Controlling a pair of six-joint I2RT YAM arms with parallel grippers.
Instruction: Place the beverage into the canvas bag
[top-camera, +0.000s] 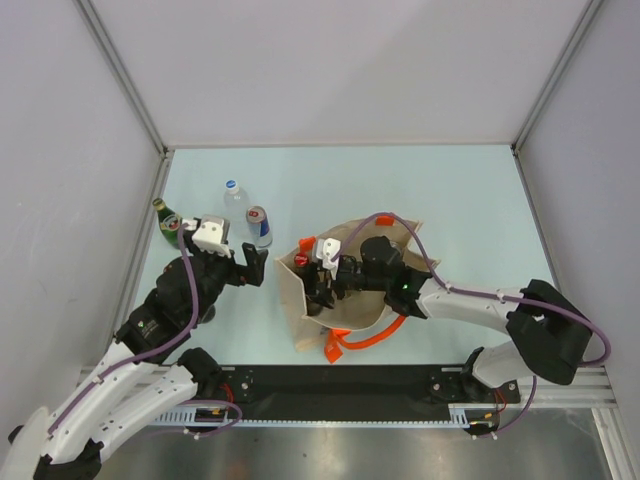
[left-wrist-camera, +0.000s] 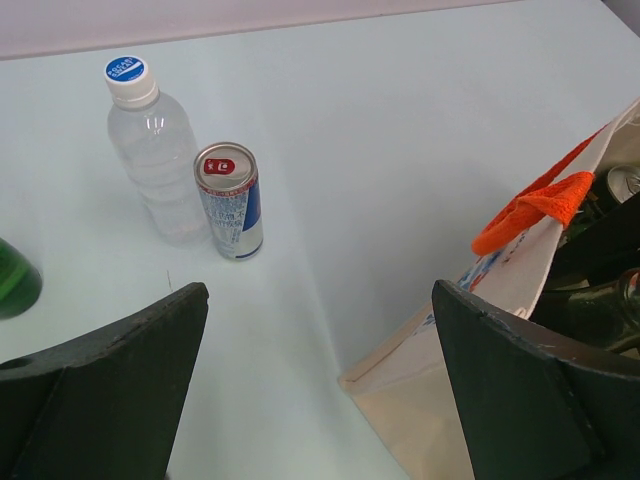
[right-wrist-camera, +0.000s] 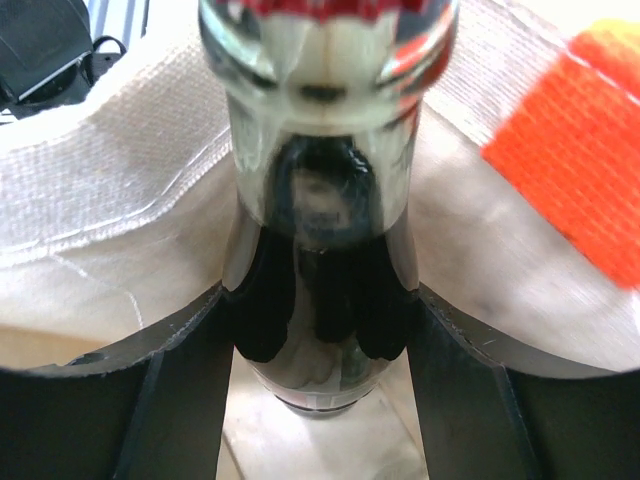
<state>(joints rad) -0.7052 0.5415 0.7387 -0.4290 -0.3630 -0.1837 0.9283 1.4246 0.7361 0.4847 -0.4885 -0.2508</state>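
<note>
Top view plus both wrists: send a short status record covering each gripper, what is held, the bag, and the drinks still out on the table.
right gripper: opening around the glass bottle, low on its neck
glass bottle: upright, red at its top, inside the mouth of the canvas bag
bottle resting on bag floor: cannot tell
canvas bag: open, orange handles hanging to the sides
left gripper: open, holding nothing, above the table left of the bag
still on table: water bottle, can, green bottle, all upright
</note>
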